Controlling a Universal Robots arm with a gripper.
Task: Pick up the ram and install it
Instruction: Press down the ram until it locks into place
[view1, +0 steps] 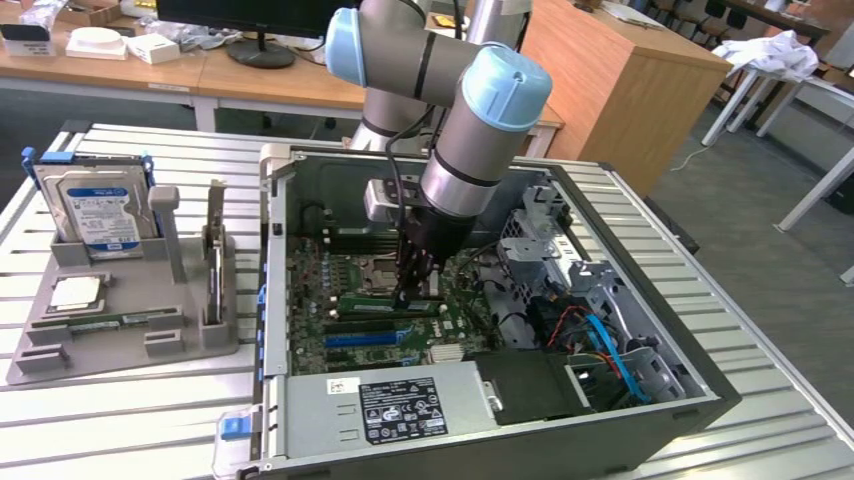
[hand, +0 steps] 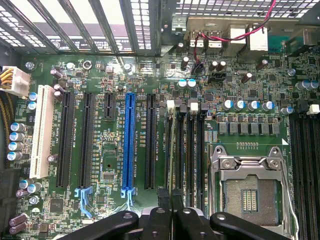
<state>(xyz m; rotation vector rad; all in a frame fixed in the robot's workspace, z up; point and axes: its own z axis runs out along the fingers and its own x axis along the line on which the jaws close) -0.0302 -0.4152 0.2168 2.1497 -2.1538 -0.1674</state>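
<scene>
Slatted metal table (view1: 747, 330) holding an open computer case (view1: 641, 400), its motherboard (hand: 115, 200) facing up. Inside, the ram (hand: 172, 150), a thin green stick seen edge-on, stands along the memory slot nearest the black expansion slots, and the gripper (hand: 170, 194) reaches straight down with its fingers pinched against the stick's top edge; whether it is fully seated cannot be told. Beside it lie more memory slots and the open CPU socket (hand: 250, 195), and at the exterior view's left a grey holder (view1: 120, 330) carries a blue-labelled hard drive (view1: 100, 215).
</scene>
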